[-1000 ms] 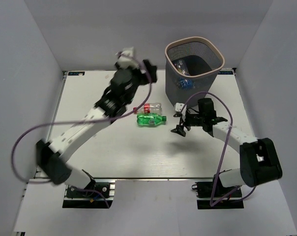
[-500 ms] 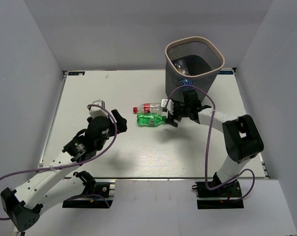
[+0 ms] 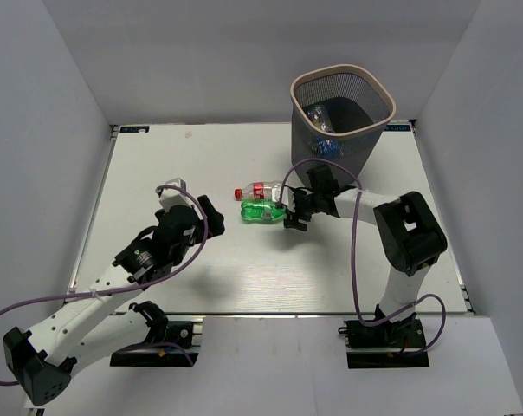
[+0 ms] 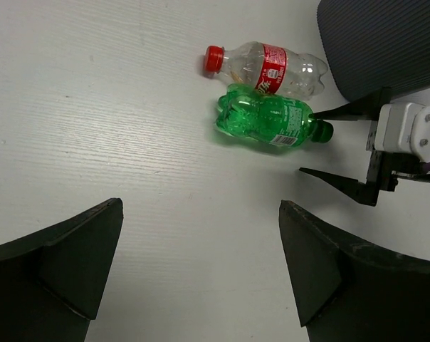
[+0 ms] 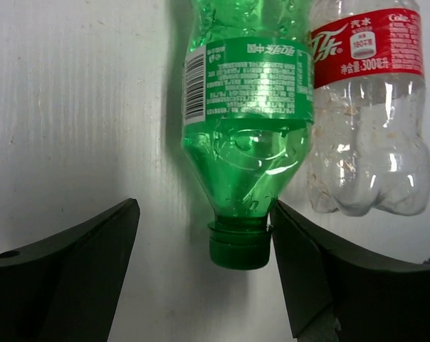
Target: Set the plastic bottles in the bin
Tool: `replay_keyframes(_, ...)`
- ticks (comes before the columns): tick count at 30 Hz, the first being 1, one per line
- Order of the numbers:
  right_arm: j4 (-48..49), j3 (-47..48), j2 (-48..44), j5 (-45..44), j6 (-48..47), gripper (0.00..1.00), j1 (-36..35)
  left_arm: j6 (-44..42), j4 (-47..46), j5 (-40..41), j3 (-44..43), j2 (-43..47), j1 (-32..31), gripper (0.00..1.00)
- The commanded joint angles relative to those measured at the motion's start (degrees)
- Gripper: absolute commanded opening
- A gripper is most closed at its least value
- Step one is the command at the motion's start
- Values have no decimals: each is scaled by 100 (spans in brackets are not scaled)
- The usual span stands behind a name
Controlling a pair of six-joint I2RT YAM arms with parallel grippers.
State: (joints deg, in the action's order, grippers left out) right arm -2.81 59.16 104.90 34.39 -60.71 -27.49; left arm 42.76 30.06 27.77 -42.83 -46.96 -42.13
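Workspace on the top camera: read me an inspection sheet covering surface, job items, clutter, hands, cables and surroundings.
Surface: white tabletop, no spills seen.
Job's things: translucent green plastic bottle and clear plastic bottle with red label and cap lie on their sides, side by side, mid-table. Tall dark grey mesh bin with beige-pink rim stands at the back, right of centre, with binned bottles inside.
Clutter: nothing seen.
Hands: left hand open, holding nothing, left of the bottles. Right hand open, fingers either side of the green bottle's cap end.
Cables: purple cables loop loosely along both arms.
Surroundings: plain pale walls on three sides.
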Motion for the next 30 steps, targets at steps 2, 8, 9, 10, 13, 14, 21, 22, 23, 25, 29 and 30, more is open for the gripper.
replay_keyframes(2, 44, 333, 118, -11, -187, 75, -64, 118, 70, 18, -33, 99, -23, 100)
replay_keyframes(8, -352, 658, 285, 85, -126, 39, -90, 118, -106, 18, -33, -137, -23, 100)
replay_keyframes(9, -369, 641, 285, 77, -99, 35, -108, 118, -245, 18, -33, -138, -23, 100)
replay_keyframes(10, -378, 589, 216, 68, -73, 30, -108, 118, -308, 18, -33, -208, -23, 100)
replay_keyframes(13, -396, 492, 48, 68, -20, 13, -91, 118, -518, 149, -33, -410, -23, 100)
replay_keyframes(14, -500, 448, 4, 76, 6, 9, -108, 118, -580, 202, -33, -463, -23, 100)
replay_keyframes(21, -1309, 333, -1682, 665, 392, 0, -55, 926, -414, 685, -33, -621, 90, 100)
replay_keyframes(22, -1327, 316, -2240, 683, 541, 0, -73, 927, -353, 686, -33, -621, 91, 100)
replay_keyframes(23, -1336, 333, -2403, 639, 673, 0, -47, 1066, -230, 686, -33, -569, 91, 100)
replay_keyframes(25, -1293, 369, -2980, 569, 893, 0, -46, 1190, -159, 633, 212, -315, 91, 100)
replay_keyframes(29, -601, 535, -3625, 174, 1491, 0, -38, 1524, -229, 493, 591, 47, 91, 100)
replay_keyframes(30, -415, 562, -3739, -297, 1935, 0, -46, 1742, -281, 345, 591, 47, 91, 100)
